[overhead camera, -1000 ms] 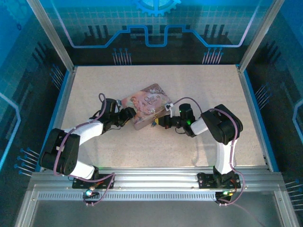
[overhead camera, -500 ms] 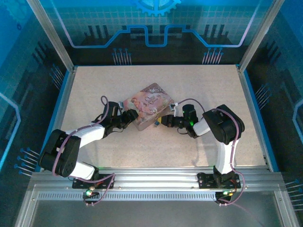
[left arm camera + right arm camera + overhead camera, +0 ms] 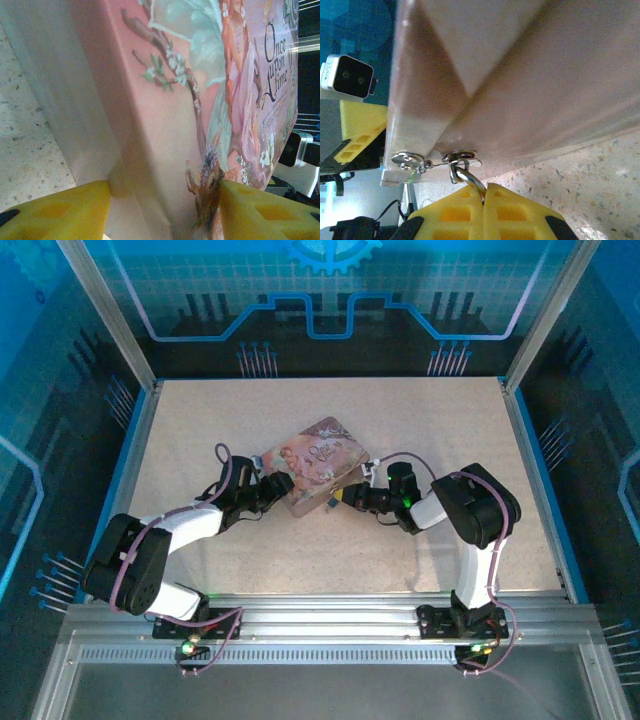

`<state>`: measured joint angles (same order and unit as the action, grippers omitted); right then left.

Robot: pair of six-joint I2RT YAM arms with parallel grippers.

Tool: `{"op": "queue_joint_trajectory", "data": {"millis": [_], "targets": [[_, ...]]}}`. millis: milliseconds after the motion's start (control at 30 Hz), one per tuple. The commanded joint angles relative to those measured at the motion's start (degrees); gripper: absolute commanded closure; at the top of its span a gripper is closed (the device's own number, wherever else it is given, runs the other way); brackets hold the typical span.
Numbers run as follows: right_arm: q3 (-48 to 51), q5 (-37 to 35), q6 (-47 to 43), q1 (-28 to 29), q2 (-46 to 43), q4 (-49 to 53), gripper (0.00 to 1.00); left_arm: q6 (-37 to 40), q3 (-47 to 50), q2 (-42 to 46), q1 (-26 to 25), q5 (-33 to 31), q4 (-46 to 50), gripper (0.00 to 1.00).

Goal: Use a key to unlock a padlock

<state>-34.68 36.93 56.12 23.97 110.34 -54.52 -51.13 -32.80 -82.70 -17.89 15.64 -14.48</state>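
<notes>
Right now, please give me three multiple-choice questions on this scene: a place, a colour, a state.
1. Where is the padlock? A: on the lid's top. B: hooked in the hasp of the tin box. C: apart from the tin box.
2. What colour are the fingers of the right gripper? A: yellow. B: black. C: red.
3. How do the right jaws stand? A: wide open. B: half open, holding nothing. C: shut on the padlock.
Answers: 1 B, it passes through the hasp; 2 A, both look yellow; 3 C, they meet with the padlock's metal between them.
</notes>
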Motion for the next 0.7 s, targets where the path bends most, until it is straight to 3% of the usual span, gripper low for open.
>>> {"op": "queue_joint_trajectory", "data": {"millis": [0,667], "targets": [[0.16,0.38,5.32,-0.62,-1.93,-2.42,0.99,0.41,2.61,-0.89,-1.88,0.02,7.67,0.42],[1.46,-3.59,9.93,-2.78,-4.74,-1.46,0.99,0.29,2.95,-0.71,-2.5,-0.28,8.06,0.41]]}}
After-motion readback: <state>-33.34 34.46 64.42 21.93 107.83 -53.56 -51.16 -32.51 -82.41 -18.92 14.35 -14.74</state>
